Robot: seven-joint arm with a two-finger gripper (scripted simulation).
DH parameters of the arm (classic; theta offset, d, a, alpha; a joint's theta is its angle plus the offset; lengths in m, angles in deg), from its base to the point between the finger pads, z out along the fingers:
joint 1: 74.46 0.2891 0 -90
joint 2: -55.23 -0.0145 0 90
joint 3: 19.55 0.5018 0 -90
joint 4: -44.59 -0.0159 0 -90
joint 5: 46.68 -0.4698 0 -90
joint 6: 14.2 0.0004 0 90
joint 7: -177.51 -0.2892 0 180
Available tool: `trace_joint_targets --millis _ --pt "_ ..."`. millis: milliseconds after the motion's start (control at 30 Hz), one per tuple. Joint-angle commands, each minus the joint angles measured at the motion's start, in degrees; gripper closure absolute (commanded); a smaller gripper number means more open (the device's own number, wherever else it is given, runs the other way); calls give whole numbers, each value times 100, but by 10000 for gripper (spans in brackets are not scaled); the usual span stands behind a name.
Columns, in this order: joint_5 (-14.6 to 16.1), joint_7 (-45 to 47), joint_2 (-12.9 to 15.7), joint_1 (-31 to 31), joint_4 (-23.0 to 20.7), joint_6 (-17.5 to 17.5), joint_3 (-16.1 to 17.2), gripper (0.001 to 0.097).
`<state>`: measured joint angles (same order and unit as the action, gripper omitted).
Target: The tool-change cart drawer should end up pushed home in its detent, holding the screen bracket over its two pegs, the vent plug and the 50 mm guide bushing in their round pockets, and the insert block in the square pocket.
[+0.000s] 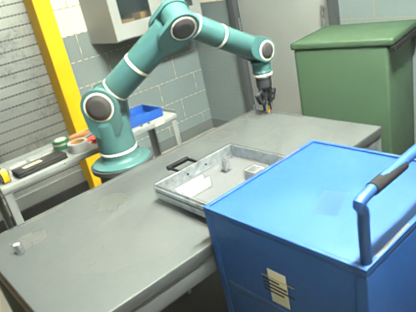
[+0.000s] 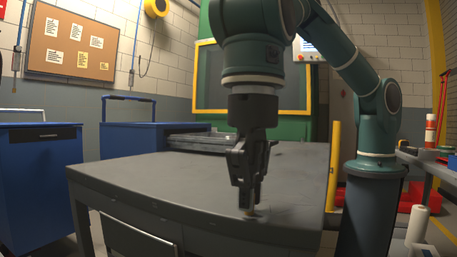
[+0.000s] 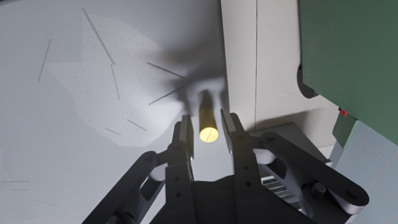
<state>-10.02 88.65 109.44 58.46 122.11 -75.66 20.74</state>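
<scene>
A small brass cylinder (image 3: 208, 123), the guide bushing, stands upright on the far corner of the grey table, and my gripper (image 3: 205, 124) has come down around it, open and holding nothing. In the side camera the gripper (image 1: 266, 105) sits low over the table's far edge, with only the cylinder's orange tip (image 1: 267, 110) showing below the fingers. The cart drawer (image 1: 218, 175) stands pulled out over the table. It holds a white bracket (image 1: 193, 185), a peg (image 1: 225, 164) and a square pocket (image 1: 254, 170). A small grey plug (image 1: 17, 248) stands near the table's left front corner.
Behind the table's far edge stands a green bin (image 1: 358, 75) against a pale wall. The blue cart (image 1: 318, 226) fills the right foreground, its handle (image 1: 379, 184) raised. A side shelf (image 1: 50, 155) with tape rolls and a blue tray (image 1: 142, 114) runs behind my base.
</scene>
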Motion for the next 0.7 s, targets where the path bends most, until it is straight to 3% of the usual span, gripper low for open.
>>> trace_joint_targets --millis 0,400,667 --pt "0 0 -5 0 -3 0 2 621" --pt "1 -1 -4 0 -2 2 1 626" --pt "1 -1 -3 0 -2 2 1 786"
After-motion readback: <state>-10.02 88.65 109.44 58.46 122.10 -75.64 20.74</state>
